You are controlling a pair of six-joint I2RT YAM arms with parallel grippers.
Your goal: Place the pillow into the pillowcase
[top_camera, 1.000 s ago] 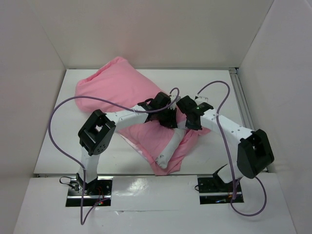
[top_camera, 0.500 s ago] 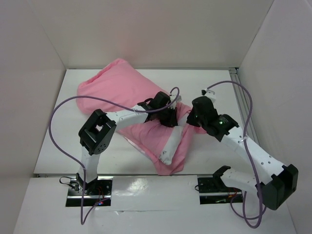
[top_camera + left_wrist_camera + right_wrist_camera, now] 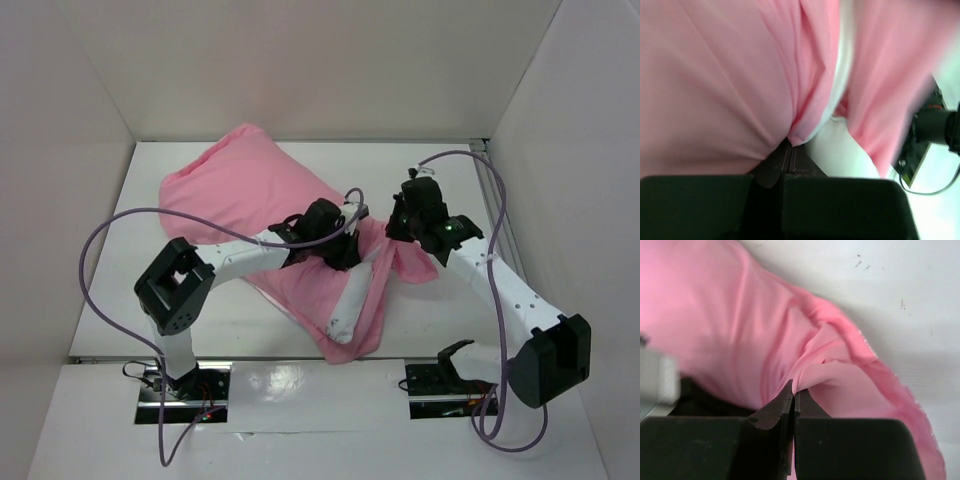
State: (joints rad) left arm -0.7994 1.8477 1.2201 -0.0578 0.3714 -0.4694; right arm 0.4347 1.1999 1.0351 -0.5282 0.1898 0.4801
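Observation:
The pink satin pillowcase (image 3: 240, 185) lies bulging across the middle of the table, its near end rumpled. A strip of the white pillow (image 3: 352, 300) shows in the open near end, with dark specks at its corner. My left gripper (image 3: 345, 252) is shut on a fold of the pillowcase (image 3: 740, 100) beside the white pillow (image 3: 837, 145). My right gripper (image 3: 397, 232) is shut on the pillowcase's right edge (image 3: 840, 375). Most of the pillow is hidden inside the cloth.
White walls close the table on three sides. A metal rail (image 3: 495, 200) runs along the right edge. Purple cables (image 3: 95, 250) loop from both arms. The right arm (image 3: 935, 127) shows at the edge of the left wrist view.
My right gripper has risen, lifting the pillowcase's right edge with it. My left arm's elbow has shifted left; its gripper stays on the cloth.

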